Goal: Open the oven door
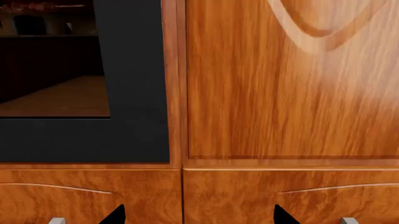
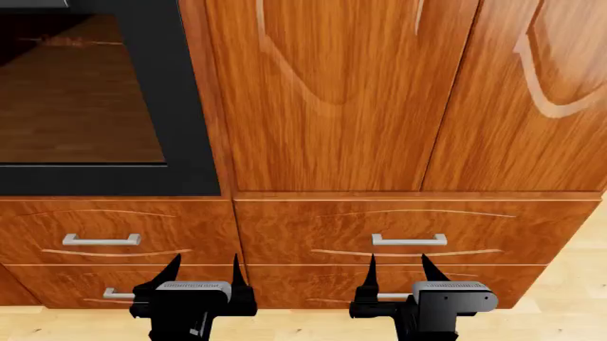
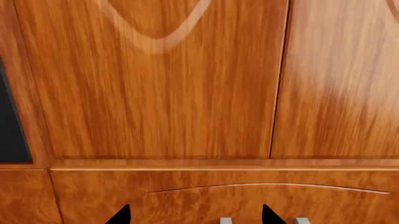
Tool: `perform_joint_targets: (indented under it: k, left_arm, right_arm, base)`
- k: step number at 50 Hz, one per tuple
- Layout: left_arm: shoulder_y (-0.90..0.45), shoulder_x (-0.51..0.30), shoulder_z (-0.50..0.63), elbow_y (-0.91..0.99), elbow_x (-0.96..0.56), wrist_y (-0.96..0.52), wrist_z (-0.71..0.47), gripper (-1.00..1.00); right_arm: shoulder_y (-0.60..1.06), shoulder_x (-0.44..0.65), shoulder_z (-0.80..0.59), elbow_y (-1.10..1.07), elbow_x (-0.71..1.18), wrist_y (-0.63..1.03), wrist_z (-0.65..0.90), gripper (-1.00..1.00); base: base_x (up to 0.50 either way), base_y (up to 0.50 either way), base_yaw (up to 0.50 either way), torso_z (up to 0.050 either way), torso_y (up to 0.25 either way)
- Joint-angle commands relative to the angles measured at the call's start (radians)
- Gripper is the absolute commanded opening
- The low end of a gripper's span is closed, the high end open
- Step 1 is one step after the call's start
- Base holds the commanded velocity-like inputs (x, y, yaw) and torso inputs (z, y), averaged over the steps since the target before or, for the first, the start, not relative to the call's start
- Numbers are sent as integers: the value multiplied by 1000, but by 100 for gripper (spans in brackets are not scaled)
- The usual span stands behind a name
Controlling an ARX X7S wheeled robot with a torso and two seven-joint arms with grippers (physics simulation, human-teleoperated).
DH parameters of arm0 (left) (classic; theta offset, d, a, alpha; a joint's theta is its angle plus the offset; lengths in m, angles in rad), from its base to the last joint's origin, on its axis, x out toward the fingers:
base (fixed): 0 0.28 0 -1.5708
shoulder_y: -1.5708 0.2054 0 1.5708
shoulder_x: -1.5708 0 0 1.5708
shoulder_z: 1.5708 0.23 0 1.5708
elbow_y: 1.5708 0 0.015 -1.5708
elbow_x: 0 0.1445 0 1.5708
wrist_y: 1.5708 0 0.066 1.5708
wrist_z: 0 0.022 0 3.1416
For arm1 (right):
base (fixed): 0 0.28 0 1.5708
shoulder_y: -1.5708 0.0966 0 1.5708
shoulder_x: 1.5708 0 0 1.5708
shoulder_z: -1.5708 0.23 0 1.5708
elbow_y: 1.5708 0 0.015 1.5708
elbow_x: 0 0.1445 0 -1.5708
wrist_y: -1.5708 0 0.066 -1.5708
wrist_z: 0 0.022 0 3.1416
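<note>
While you look down from the head camera, the oven door (image 2: 195, 128) fills the upper left of the view: a matte-black frame around a dark glass window (image 2: 76, 92) that reflects a wood-toned floor. Its lower right corner sits just above the top left drawer (image 2: 119, 231), and its handle is out of frame. To its right stand tall reddish wooden cabinet doors (image 2: 323, 99), and below them a second drawer (image 2: 408, 227), each drawer with a small silver handle (image 2: 101, 240).

Your left gripper (image 2: 205, 273) hangs low in front of the left drawers, its two black fingers spread apart with nothing between them. Your right gripper (image 2: 399, 270) is level with it in front of the right drawers, fingers likewise parted and empty. Neither touches the cabinetry, and both are well below the oven door.

From the left wrist camera you see the door's black corner (image 1: 134, 135) and glass beside a wooden panel (image 1: 287, 84), with the fingertips (image 1: 115, 215) at the frame's edge. From the right wrist camera only a sliver of the black door (image 3: 11, 130) shows.
</note>
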Motion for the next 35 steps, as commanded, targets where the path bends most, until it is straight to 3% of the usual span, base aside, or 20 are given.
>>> perform_joint_targets:
  k: [1, 14, 35]
  left_arm:
    - [2, -17, 17, 0, -17, 0, -17, 100]
    - [6, -53, 64, -3, -40, 12, -55, 100]
    - [-6, -78, 96, -9, -69, -5, -90, 100]
  right_arm:
    - [4, 16, -19, -1, 14, 9, 22, 100]
    - [-2, 55, -71, -27, -3, 16, 87, 100]
    - [-91, 119, -103, -382, -35, 24, 127, 100]
  base:
    - [0, 0, 0, 0, 0]
    - [0, 0, 0, 0, 0]
    - [0, 0, 0, 0, 0]
